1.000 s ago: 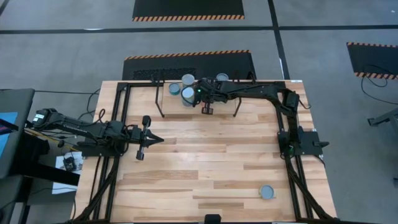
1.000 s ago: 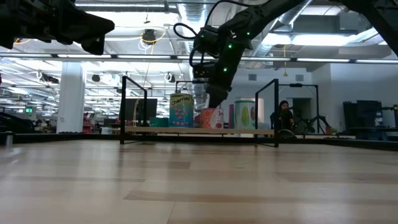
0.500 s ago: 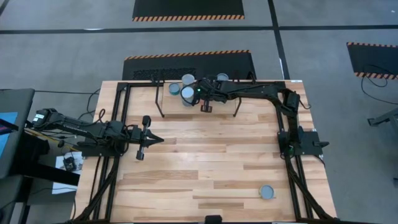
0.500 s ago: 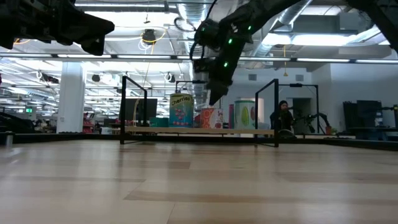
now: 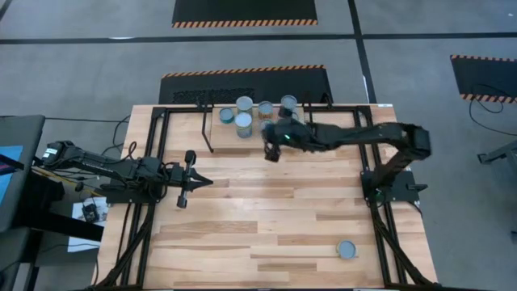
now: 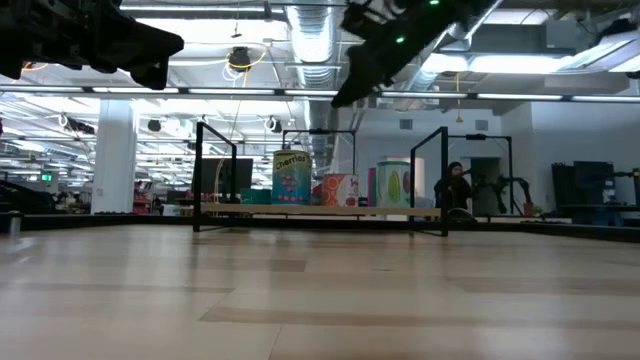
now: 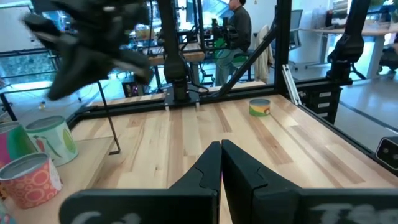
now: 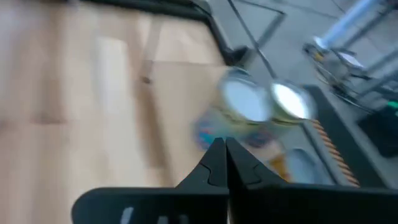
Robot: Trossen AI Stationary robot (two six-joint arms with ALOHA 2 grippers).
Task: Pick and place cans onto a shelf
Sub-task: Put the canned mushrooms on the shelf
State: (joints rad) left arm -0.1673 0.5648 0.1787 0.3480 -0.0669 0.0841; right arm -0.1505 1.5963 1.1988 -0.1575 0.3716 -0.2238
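Note:
Several cans stand on the shelf (image 5: 279,121) at the table's far edge: three at its left (image 5: 243,123), one with an orange label (image 5: 265,108) and one with a green label (image 5: 288,103). In the low view they stand upright on the plank (image 6: 320,211). One more can (image 5: 346,250) stands on the table near its front right. My right gripper (image 5: 272,153) is shut and empty, high above the shelf's near edge (image 6: 338,100). My left gripper (image 5: 208,181) is shut and empty over the table's left side.
Black frame posts (image 6: 203,175) stand at the shelf's ends and along the table's sides. The lone can also shows in the left wrist view (image 7: 259,107). A person (image 6: 457,187) is in the room behind the table.
My right gripper has risen well above the shelf and drawn a little toward the table's near edge, while its elbow has swung out to the right. The orange-labelled can, which the arm covered from above before, now shows on the shelf.

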